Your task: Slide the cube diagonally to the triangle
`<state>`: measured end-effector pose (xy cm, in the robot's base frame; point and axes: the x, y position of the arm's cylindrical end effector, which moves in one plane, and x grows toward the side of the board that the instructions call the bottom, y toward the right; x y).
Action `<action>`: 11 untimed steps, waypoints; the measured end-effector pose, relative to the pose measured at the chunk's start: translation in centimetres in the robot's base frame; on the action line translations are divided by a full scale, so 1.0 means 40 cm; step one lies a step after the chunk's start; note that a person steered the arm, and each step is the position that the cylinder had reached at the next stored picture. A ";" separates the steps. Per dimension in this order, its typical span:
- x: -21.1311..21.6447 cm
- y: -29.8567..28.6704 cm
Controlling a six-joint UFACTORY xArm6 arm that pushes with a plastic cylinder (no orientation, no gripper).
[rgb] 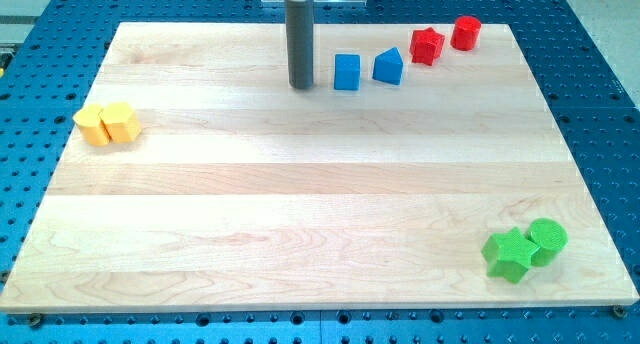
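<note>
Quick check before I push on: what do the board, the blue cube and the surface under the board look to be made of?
Board: pale wood, likely maple planks, judging by grain and seam lines; satin finish. Blue cube: probably painted wood or plastic, uniform matte colour; can't tell which. Surface under the board: blue metal-looking plate with a regular hole grid.

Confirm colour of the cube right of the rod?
Blue. The cube sits just to the view's right of my tip, clearest in the camera view.

my tip stands just left of the cube; the triangle sits just right of the cube.
</note>
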<state>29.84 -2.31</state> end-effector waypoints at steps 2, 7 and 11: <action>-0.060 0.142; 0.218 0.129; 0.154 0.281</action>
